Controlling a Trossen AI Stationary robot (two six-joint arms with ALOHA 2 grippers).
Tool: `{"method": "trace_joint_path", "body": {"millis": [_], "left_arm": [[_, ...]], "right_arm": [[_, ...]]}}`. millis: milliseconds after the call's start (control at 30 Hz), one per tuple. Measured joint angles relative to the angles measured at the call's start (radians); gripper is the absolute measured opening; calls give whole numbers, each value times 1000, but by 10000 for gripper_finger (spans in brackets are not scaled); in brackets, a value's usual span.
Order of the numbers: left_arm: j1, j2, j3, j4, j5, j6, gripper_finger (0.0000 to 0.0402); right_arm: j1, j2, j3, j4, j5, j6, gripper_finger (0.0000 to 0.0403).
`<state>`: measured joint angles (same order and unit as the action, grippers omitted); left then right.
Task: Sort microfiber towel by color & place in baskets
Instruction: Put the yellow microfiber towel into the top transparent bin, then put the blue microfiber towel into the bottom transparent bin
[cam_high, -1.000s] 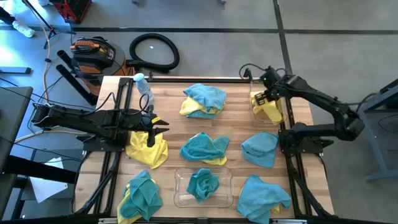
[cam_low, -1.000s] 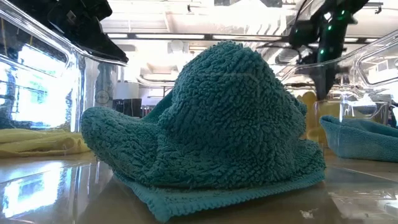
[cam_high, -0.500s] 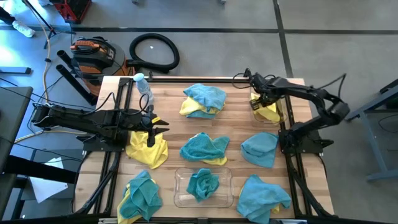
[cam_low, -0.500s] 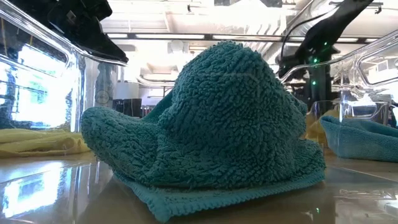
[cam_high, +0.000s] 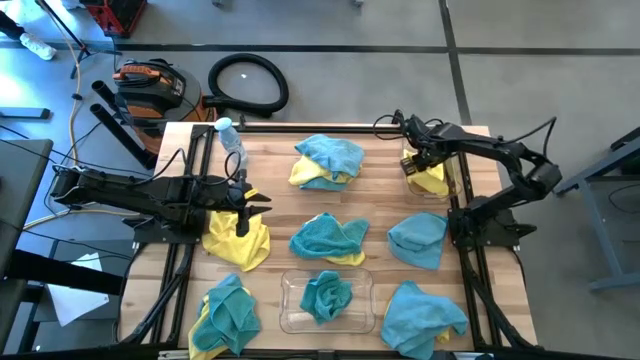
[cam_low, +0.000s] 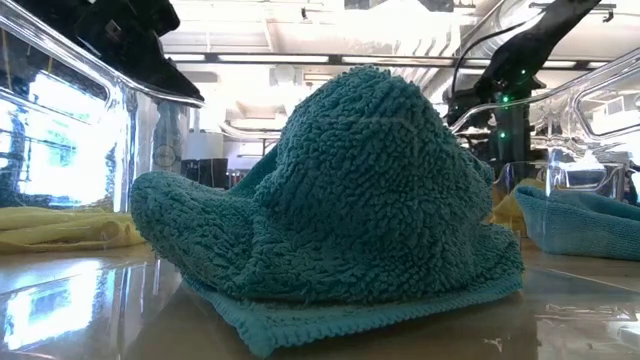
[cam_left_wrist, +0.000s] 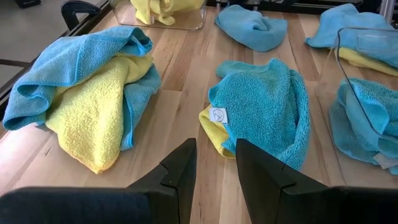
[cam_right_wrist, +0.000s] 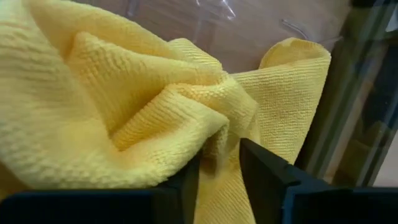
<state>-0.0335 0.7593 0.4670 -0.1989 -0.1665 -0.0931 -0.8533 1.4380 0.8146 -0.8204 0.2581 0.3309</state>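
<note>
Releasing: right gripper (cam_high: 408, 163) fingers have parted over the yellow towel (cam_right_wrist: 124, 106) inside its clear basket (cam_high: 452, 170); left gripper (cam_high: 256, 201) fingers stand apart, empty.

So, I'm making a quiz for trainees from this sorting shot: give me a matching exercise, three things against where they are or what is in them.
Things:
1. near basket
2. far-right basket
3. bottle

Places or contents:
A. holds a yellow towel
B. lies at the far-left corner
C. holds a teal towel

Pairs: 1-C, 2-A, 3-B
</note>
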Motion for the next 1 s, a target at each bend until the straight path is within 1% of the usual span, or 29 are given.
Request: {"method": "trace_joint_path", "body": {"millis": [133,233,600,700,833,1000], "left_arm": [[0,0,0,-6,0,-2,103],[0,0,0,-14,0,-2,103],[0,0,0,-14,-4,-1,103],[0,0,0,-13,-23,0,103],[0,0,0,-12,-59,-1,103],[0,0,0,10,-61,-7,103]], "right_arm": [[0,-40,0,-2,-4,-25,150],[0,-105,0,-13,-5,-26,157],[0,-416,0,-138,-4,-18,145],[1,-492,0,-149,-5,-18,144],[17,-572,0,-151,-31,-18,144],[59,-638,0,-161,-52,-18,144]]}}
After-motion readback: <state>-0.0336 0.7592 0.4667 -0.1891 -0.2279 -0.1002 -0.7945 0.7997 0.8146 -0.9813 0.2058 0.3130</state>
